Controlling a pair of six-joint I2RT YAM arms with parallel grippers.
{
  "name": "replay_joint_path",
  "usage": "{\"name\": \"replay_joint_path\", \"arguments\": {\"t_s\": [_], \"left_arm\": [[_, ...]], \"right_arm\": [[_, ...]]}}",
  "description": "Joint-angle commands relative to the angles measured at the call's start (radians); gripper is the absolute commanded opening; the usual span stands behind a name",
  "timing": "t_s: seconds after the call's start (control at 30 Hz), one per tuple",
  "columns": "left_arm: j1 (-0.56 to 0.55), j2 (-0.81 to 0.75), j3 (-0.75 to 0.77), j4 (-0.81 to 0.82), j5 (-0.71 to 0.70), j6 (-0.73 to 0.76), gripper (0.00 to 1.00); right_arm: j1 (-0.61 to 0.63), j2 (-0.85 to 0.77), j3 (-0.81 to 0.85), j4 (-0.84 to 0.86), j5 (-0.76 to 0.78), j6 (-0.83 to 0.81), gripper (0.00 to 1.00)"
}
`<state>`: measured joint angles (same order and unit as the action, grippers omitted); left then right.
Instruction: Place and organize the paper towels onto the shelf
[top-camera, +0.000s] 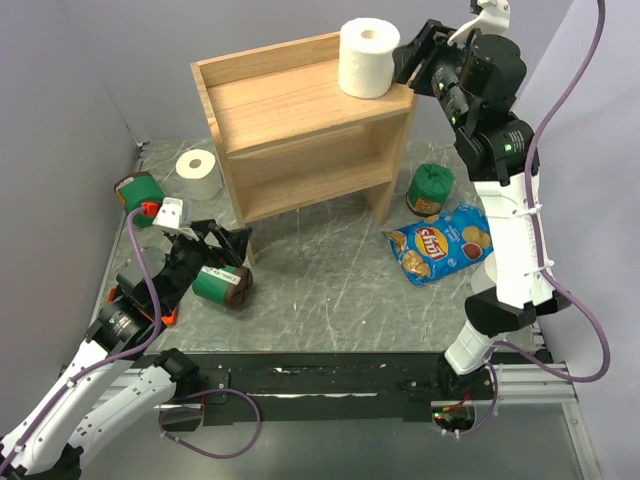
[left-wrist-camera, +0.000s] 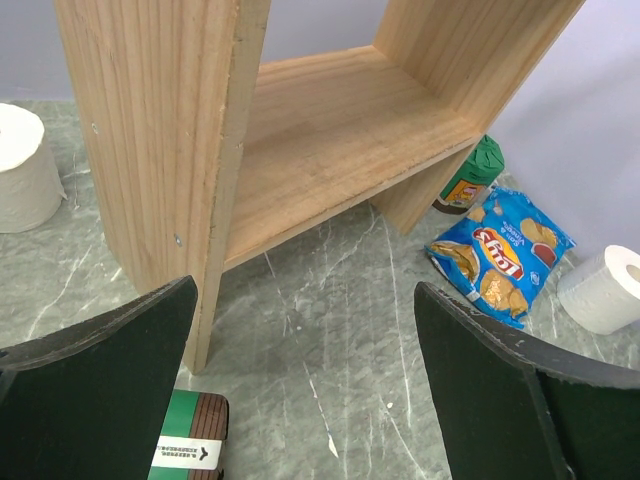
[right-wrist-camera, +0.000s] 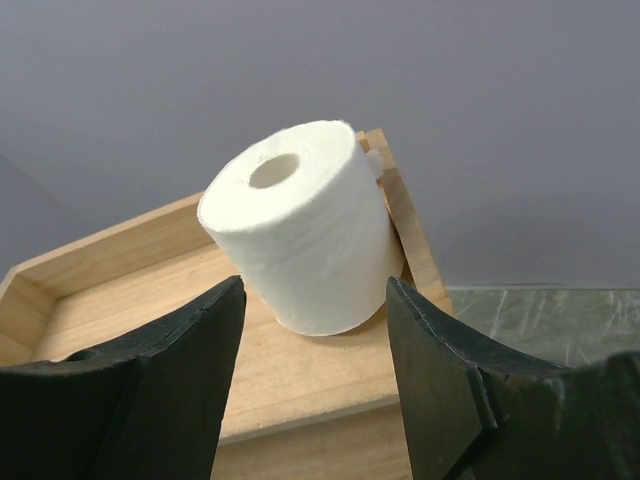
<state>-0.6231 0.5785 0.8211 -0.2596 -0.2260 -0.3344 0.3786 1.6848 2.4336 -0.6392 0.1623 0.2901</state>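
"Paper towels, where does each one stand?" asks the first observer.

"One paper towel roll (top-camera: 368, 58) stands upright at the right end of the shelf's (top-camera: 300, 110) top tier, core hole up, close against a raised rim," says the second. "Another roll (top-camera: 200, 175) stands on the table (top-camera: 320, 300) just left of the shelf. The third roll (left-wrist-camera: 608, 290) shows best in the left wrist view, on the table just past the chip bag (left-wrist-camera: 500, 255)."

"And the right gripper (right-wrist-camera: 312, 300)?"

"It hangs level with the top tier, pointed at the roll there. Its jaws are parted and the roll sits framed between the fingers (right-wrist-camera: 190, 370), just ahead of the tips. The roll rests on the wood. Whether a tip brushes the paper, the views do not settle."

"What about the left gripper (left-wrist-camera: 305, 290)?"

"It is well above the table in front of the shelf's left leg, jaws spread wide with nothing between them. A green package (top-camera: 222, 285) with a brown end lies on its side below it."

"Anything else on the table?"

"A second green package (top-camera: 138, 190) sits near the left-hand roll. A third green package (top-camera: 430, 190) stands right of the shelf, just behind the chip bag. Both shelf tiers are otherwise bare wood."
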Motion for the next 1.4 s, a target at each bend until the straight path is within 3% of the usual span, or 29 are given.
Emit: {"name": "replay_joint_path", "arguments": {"t_s": [0.0, 0.13, 0.27, 0.4, 0.5, 0.7, 0.93, 1.17, 1.37], "left_arm": [[0.002, -0.003, 0.001, 0.023, 0.001, 0.011, 0.97], [0.002, -0.008, 0.0, 0.025, -0.004, 0.011, 0.96], [0.003, -0.011, -0.002, 0.025, -0.007, 0.009, 0.96], [0.003, -0.014, 0.0, 0.026, -0.001, 0.008, 0.96], [0.002, -0.017, -0.002, 0.029, 0.004, 0.008, 0.96], [0.003, -0.02, -0.008, 0.034, 0.007, 0.005, 0.97], [0.002, -0.005, -0.011, 0.037, 0.005, 0.006, 0.96], [0.003, 0.001, -0.02, 0.049, 0.002, 0.005, 0.96], [0.002, 0.015, -0.022, 0.057, -0.009, 0.006, 0.96]], "right_arm": [[-0.009, -0.128, -0.083, 0.041, -0.026, -0.025, 0.67], [-0.01, -0.314, -0.358, 0.05, -0.043, -0.061, 0.69], [-0.009, -0.506, -0.637, 0.055, 0.038, -0.085, 0.7], [-0.024, -0.657, -0.92, 0.065, 0.328, -0.134, 0.71], [-0.088, -0.709, -1.045, 0.059, 0.478, -0.163, 0.71], [-0.227, -0.689, -1.144, -0.037, 0.39, -0.117, 0.71], [-0.316, -0.501, -1.176, -0.191, 0.428, -0.059, 0.73], [-0.497, -0.416, -1.357, -0.073, 0.243, -0.043, 0.73], [-0.575, -0.321, -1.363, -0.07, 0.263, -0.031, 0.73]]}}
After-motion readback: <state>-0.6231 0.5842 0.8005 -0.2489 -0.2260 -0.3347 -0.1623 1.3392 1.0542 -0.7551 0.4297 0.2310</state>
